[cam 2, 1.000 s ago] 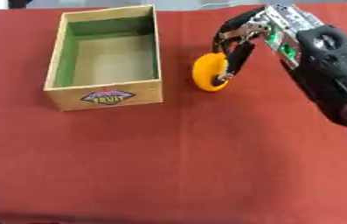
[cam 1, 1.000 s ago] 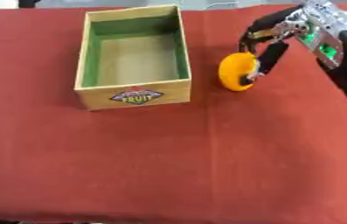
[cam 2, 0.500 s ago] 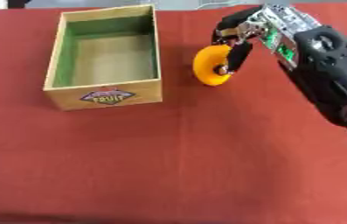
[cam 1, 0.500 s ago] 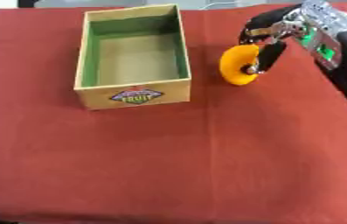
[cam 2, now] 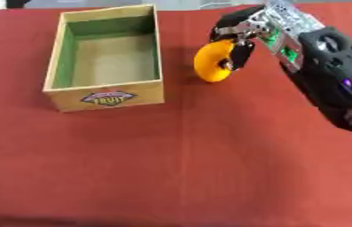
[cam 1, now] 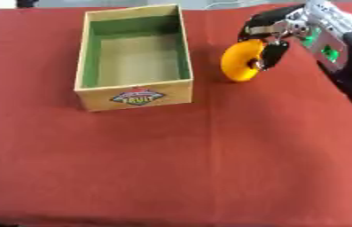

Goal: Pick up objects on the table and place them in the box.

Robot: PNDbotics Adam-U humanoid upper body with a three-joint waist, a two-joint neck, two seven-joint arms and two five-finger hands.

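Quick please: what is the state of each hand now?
Left hand: not in view.
Right hand: closed on the orange round object, beside the box.

The right hand [cam 2: 237, 37] has black fingers joined to a silvery metal block at the knuckles and wrist, with small screws or fittings that blur together. Green patches, perhaps circuit boards or lit panels, show on the side of the wrist. Behind it the forearm [cam 2: 338, 84] is a bulky black glossy shell with round recesses and a small purple glint on it.
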